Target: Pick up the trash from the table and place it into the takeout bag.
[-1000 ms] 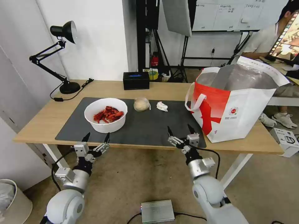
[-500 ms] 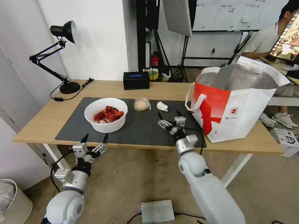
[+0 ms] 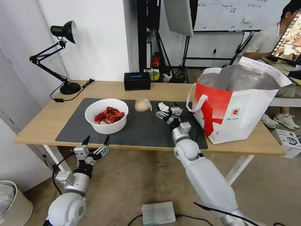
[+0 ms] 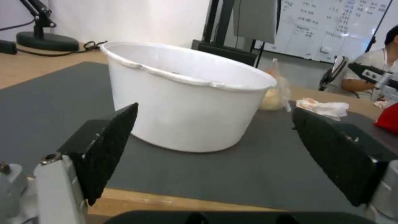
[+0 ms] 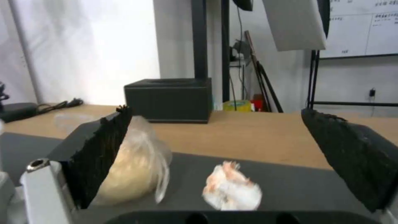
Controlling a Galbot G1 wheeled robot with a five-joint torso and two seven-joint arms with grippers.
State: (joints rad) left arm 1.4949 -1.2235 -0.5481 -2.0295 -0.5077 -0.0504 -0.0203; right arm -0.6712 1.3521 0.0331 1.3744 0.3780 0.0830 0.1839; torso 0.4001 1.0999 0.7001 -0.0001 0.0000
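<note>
**Right gripper at the tissue, fingers released**

The counter [image 3: 44,124] is a pale wood-grain slab carrying a matte dark grey mat [image 3: 141,128]. On the mat stands a round white bowl [image 3: 106,116], smooth-walled with a rolled rim, holding red shells [image 3: 108,115]. Beside it lies a beige lump [image 3: 142,105] in glossy clear wrap, rounded in shape. Just beyond that sits a small crumpled white tissue [image 3: 163,107], creased and irregular; in the right wrist view it seems to carry faint orange staining, though the view is soft.

The takeout bag [image 3: 247,110] stands upright at the counter's right end, white woven-look fabric with a red graphic, loop handles and a crinkled silver foil lining; its interior contents cannot be made out.

The right gripper [image 3: 169,113] sits over the mat just beside the tissue, fingers [image 5: 352,155] spread apart, the tissue ahead of and below them, ungrasped. The left gripper [image 3: 95,142] hangs just above the counter's near edge, facing the bowl, fingers [image 4: 108,146] released, holding nothing.

A black rectangular box [image 3: 137,81] rests at the counter's far edge.
</note>
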